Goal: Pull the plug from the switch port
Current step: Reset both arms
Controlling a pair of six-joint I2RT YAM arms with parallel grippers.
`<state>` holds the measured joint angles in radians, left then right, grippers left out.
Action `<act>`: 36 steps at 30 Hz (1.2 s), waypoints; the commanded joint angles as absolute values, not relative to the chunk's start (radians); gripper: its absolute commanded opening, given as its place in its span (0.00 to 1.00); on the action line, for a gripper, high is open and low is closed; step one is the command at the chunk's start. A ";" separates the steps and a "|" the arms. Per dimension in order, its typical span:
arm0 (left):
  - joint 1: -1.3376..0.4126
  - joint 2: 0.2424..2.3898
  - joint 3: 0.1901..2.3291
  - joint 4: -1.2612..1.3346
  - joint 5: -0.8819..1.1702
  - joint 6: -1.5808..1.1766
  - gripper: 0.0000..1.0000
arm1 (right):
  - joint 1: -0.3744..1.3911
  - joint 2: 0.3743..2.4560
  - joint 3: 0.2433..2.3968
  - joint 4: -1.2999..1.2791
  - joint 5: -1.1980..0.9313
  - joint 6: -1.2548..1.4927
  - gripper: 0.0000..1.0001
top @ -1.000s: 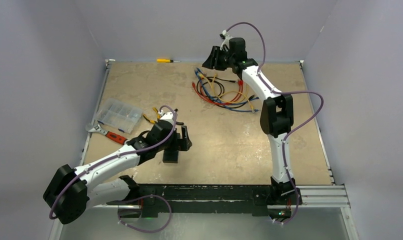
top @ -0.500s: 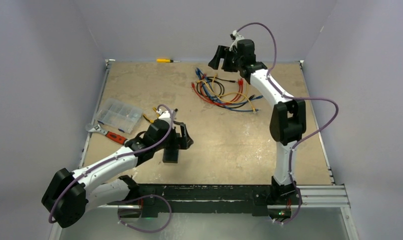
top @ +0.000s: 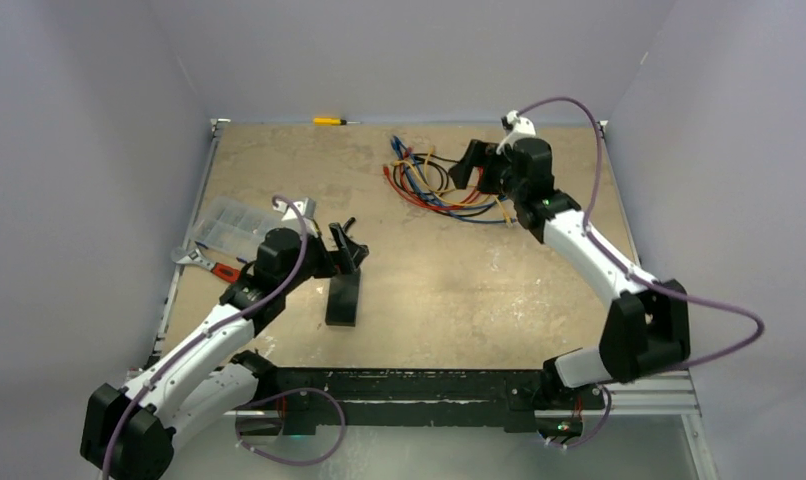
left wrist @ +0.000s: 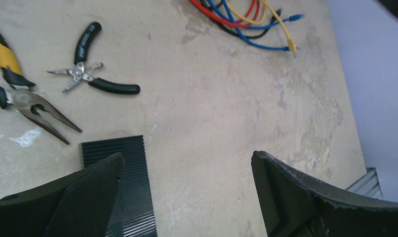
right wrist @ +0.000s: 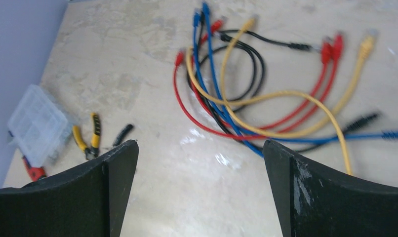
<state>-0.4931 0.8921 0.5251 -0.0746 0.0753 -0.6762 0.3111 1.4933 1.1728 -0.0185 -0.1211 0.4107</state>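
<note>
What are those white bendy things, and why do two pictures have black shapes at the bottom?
They are two robot arms bolted to a table. One picture looks down from above. The other two come from small cameras on the wrists, so the black shapes are each arm's own two fingers. The left gripper and the right gripper are both open and hold nothing. On the table lie a flat black switch, a heap of coloured cables, black-handled pliers, a clear box, a wrench and a yellow screwdriver.
</note>
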 commanded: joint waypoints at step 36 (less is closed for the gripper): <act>-0.464 0.879 0.259 0.583 -0.894 -0.077 1.00 | 0.305 0.923 0.149 0.971 0.594 0.118 0.98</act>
<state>-0.4755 0.8398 0.3077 0.3836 -0.8059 -0.2272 0.3077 0.9028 0.2680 0.5720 0.5293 0.2714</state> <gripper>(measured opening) 0.993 0.984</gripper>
